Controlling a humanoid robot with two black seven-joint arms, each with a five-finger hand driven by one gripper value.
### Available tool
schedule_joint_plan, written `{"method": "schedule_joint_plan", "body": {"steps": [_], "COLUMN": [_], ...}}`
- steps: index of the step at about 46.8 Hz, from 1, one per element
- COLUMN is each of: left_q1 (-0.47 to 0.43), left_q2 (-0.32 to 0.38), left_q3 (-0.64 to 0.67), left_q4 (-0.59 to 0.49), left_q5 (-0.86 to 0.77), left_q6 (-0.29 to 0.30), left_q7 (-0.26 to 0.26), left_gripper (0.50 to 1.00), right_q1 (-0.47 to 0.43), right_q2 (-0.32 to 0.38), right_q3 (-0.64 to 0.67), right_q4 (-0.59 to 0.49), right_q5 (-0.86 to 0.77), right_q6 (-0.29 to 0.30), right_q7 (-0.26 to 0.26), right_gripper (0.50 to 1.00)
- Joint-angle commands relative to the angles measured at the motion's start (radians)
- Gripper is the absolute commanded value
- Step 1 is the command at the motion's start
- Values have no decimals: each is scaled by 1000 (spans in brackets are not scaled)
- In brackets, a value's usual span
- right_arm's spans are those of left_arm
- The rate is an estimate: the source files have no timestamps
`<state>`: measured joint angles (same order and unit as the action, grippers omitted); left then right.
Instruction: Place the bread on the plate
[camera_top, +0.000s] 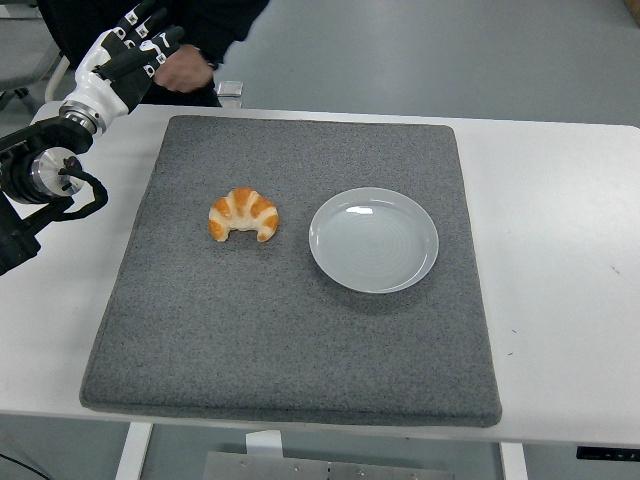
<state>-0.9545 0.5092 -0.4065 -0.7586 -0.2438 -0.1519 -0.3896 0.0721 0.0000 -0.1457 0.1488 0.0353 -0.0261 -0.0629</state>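
Note:
A golden croissant (243, 214) lies on the grey mat (290, 330), left of centre. Just to its right sits a pale round plate (373, 240) with nothing on it. My left hand (130, 50) is raised at the upper left, beyond the mat's far left corner and well away from the croissant; its fingers are extended and hold nothing. My right arm does not show.
The mat covers most of the white table (560, 260). A person in dark clothing stands at the top, with one hand (185, 70) close behind my left hand. A small metal object (230, 92) sits at the table's far edge.

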Motion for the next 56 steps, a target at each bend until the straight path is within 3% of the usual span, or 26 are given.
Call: {"method": "schedule_joint_plan", "body": {"steps": [1, 56], "left_q1": [3, 20], "left_q2": [0, 2], "left_q3": [2, 0], "left_q4": [-1, -1], "left_q5": [0, 15], "left_q6": [0, 0], "left_q7": [0, 2], "left_gripper": [994, 992], "right_q1": [0, 0], "right_q2": [0, 0], "right_q3": [0, 0], "right_q4": [0, 0], "right_q5": [0, 0], "right_q6": [0, 0], "right_q7": [0, 0], "right_gripper": [930, 930]}}
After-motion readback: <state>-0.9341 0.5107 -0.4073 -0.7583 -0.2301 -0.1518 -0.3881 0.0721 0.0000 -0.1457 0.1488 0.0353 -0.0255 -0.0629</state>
